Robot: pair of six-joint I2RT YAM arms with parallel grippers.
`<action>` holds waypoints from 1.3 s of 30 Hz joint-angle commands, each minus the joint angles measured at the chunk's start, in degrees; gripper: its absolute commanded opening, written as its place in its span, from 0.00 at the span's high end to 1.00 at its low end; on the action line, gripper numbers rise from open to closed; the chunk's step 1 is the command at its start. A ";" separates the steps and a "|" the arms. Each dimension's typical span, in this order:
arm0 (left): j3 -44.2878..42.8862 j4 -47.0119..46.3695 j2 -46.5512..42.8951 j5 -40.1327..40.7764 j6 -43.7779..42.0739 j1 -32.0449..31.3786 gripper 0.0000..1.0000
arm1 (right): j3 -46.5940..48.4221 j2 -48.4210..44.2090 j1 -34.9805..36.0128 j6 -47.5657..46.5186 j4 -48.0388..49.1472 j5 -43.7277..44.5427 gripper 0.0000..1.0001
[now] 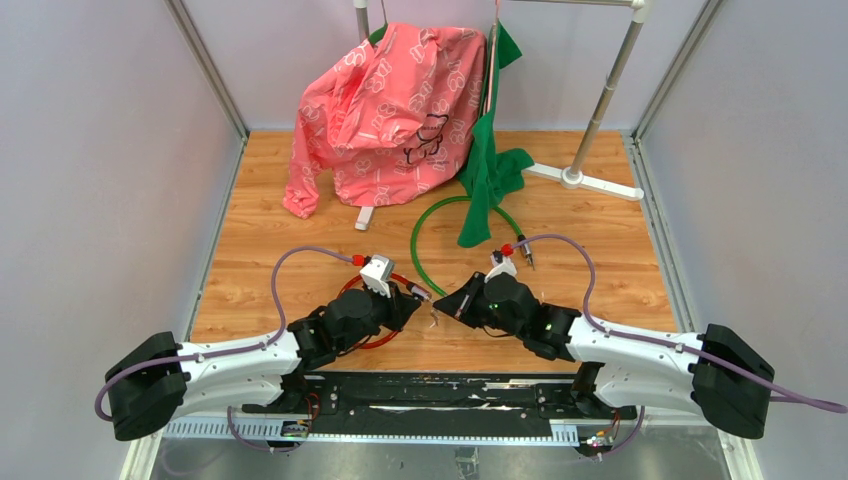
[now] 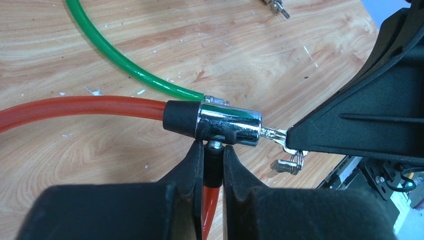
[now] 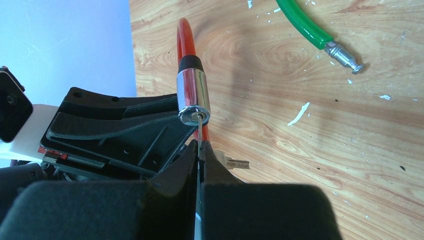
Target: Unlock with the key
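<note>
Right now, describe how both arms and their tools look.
Left arm and right arm: white tubular links between bulky black joint housings. A left lilac cable and right lilac cable loop out from them. Left tool and right tool are matte black, with wedge-shaped fingers tapering to narrow tips. Small green lights glow on the right arm.

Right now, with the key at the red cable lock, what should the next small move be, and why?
Probably twist the right hand to turn the key. Its blade already appears seated in the keyhole of the lock cylinder, and the left hand clamps the cable end beneath it, bracing it against the twist.
</note>
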State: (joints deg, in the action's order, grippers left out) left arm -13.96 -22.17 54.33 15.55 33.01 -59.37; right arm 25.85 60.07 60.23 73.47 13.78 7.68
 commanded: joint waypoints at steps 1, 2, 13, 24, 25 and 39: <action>0.22 -2.04 -0.63 0.84 0.30 0.09 1.00 | 1.31 0.59 0.52 -0.84 0.58 1.19 1.00; 0.22 -2.08 -0.75 0.80 0.32 0.10 1.00 | 1.31 0.57 0.52 -0.85 0.63 1.25 1.00; 0.43 -2.26 -0.92 0.05 -0.03 0.10 1.00 | 0.39 -0.24 0.52 -0.90 -0.20 1.18 1.00; 0.71 -3.02 -1.10 -1.38 -0.70 0.12 1.00 | 0.23 1.36 0.52 -1.98 2.59 -0.34 1.00; 0.71 -3.12 -1.13 -1.54 -0.83 0.11 1.00 | 0.37 1.71 0.55 -2.00 2.68 -0.55 1.00; 1.86 -5.01 -2.28 -4.49 -2.28 0.07 1.00 | 1.14 2.57 0.51 -4.73 4.05 -1.68 1.00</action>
State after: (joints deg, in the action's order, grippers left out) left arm -12.60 -22.35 53.36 14.11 31.42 -59.31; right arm 25.85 62.48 60.23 70.85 16.08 6.04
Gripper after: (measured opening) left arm 0.124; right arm 0.010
